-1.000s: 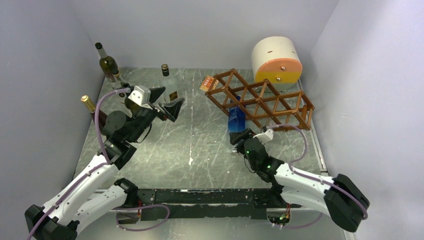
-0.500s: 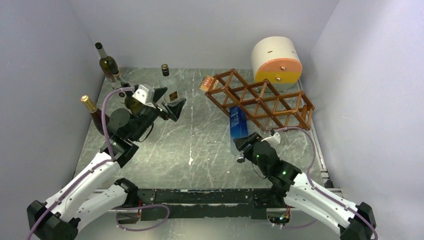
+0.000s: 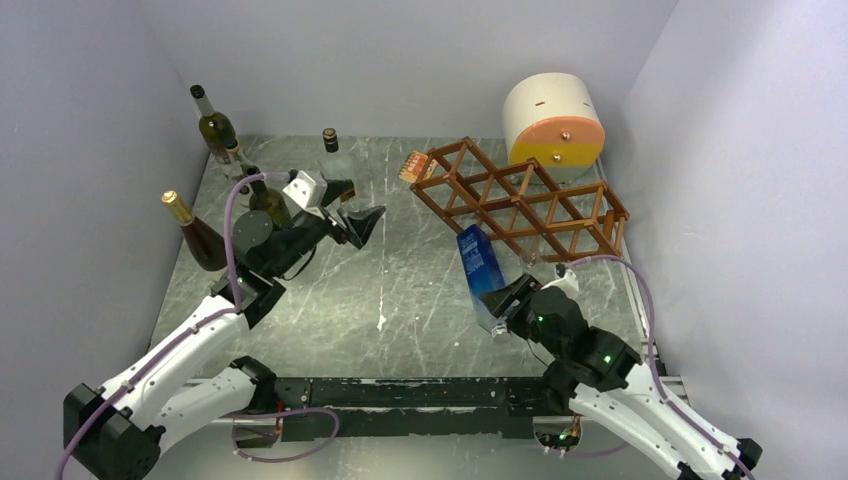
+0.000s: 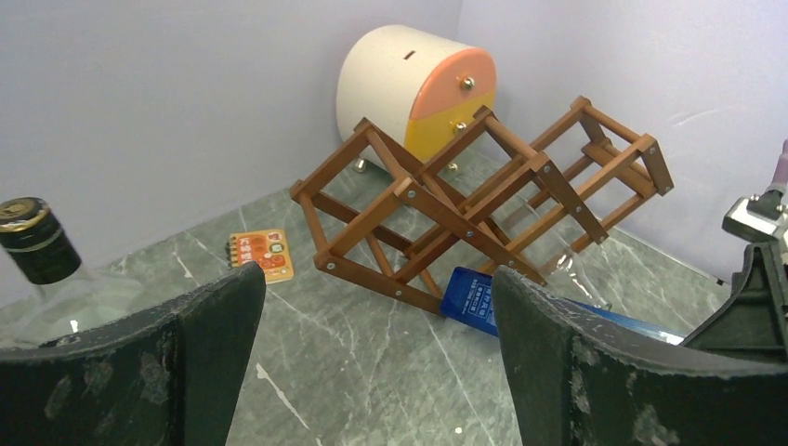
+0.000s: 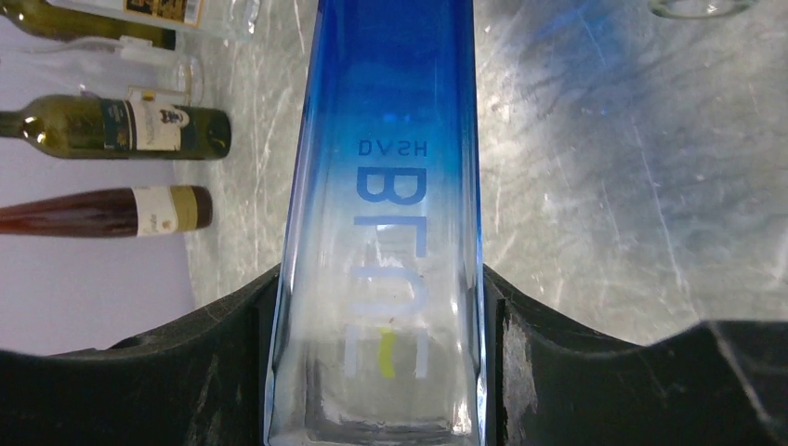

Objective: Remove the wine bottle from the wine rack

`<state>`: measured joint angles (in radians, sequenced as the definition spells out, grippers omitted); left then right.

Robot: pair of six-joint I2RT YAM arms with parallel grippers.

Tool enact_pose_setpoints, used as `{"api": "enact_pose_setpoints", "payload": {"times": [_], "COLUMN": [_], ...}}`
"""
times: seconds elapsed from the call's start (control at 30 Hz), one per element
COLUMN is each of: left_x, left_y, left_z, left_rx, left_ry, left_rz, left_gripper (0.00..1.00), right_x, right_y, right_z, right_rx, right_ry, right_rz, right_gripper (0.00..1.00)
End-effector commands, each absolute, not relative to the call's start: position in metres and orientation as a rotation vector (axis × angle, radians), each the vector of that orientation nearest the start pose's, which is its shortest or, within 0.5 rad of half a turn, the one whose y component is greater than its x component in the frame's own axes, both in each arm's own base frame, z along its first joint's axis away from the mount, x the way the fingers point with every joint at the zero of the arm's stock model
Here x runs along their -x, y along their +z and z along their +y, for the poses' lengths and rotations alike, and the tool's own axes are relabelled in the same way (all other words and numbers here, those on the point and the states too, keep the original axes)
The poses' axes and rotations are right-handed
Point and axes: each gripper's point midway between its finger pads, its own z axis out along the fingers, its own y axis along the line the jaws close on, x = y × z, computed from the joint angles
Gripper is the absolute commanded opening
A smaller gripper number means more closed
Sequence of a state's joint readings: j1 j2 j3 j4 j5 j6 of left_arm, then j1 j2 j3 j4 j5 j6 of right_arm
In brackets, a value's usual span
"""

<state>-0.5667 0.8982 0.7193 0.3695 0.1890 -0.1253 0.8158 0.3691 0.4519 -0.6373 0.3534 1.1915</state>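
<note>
Bottle [image 3: 478,262]: clamped between right gripper [image 3: 505,300] fingers, just in front of rack [image 3: 519,204]. "DASH" lettering shows only in right wrist view. Left gripper [image 3: 350,203]: wide open, empty, left of rack.

Top external: high at near edge, looks down over whole table [image 3: 400,290]. Left wrist: raised, faces wine rack [image 4: 409,190] from mid-distance. Right wrist: tight on blue bottle [image 5: 386,186], facing left across table. All three share blue bottle.

Robot lab enclosure: plain lilac walls [image 3: 400,60], marbled tabletop [image 3: 400,275], black mounting rail [image 3: 420,392].
</note>
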Motion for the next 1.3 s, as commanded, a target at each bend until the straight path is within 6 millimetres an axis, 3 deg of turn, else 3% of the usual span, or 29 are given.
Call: {"api": "enact_pose_setpoints", "payload": {"times": [0.0,0.2,0.33,0.43,0.57,0.8,0.93,1.27], "left_x": [-0.270,-0.254,-0.222,-0.187,-0.148,-0.133,-0.131,-0.113], "left_y": [0.341,0.324,0.307,0.290,0.274,0.238,0.236,0.211], "left_z": [-0.240,-0.269,-0.298,-0.326,-0.356,-0.401,-0.412,-0.412], "left_rx": [-0.566,-0.789,-1.029,-1.239,-1.459,-1.669,-1.672,-1.717], "left_ry": [-0.770,-0.848,-0.862,-0.793,-0.753,-0.717,-0.726,-0.814], "left_rz": [1.287,1.265,1.195,1.124,1.032,1.115,1.069,1.045], "left_gripper": [0.94,0.92,0.92,0.93,1.00,1.00,0.99,0.99], "right_x": [-0.166,-0.157,-0.153,-0.149,-0.143,-0.136,-0.132,-0.124], "right_y": [0.202,0.215,0.225,0.238,0.248,0.256,0.262,0.265], "right_z": [0.138,0.142,0.148,0.161,0.180,0.201,0.202,0.194], "right_rx": [-0.599,-0.508,-0.399,-0.276,-0.105,0.083,0.100,0.106], "right_ry": [0.936,0.941,0.909,0.911,0.929,0.972,1.001,1.000], "right_rz": [1.969,2.010,2.076,2.130,2.200,2.261,2.249,2.256], "right_gripper": [0.00,0.00,0.00,0.00,0.00,0.00,0.00,0.00]}}
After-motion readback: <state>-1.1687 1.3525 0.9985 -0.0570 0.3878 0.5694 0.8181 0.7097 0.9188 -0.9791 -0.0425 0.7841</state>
